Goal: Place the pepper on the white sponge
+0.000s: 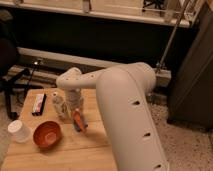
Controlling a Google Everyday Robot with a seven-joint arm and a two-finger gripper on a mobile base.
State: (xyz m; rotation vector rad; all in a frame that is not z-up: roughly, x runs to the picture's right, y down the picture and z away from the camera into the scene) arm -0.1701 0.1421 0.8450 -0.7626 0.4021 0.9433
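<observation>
The pepper (79,120) is a slim orange-red vegetable just right of the bowl, near the middle of the wooden table. It lies over the white sponge (83,125), a small pad that looks blue, of which only an edge shows beneath it. My gripper (75,109) hangs straight down from the white arm, directly above the pepper's upper end and close to or touching it. I cannot tell whether the pepper rests fully on the sponge.
A round orange-brown bowl (47,134) sits left of the pepper, and a white cup (20,131) is at the table's left edge. A long white-topped block with black sides (39,103) lies at the back left. A pale bottle-like object (60,106) stands beside the gripper. The wooden table (65,155) ends to the right at bare floor.
</observation>
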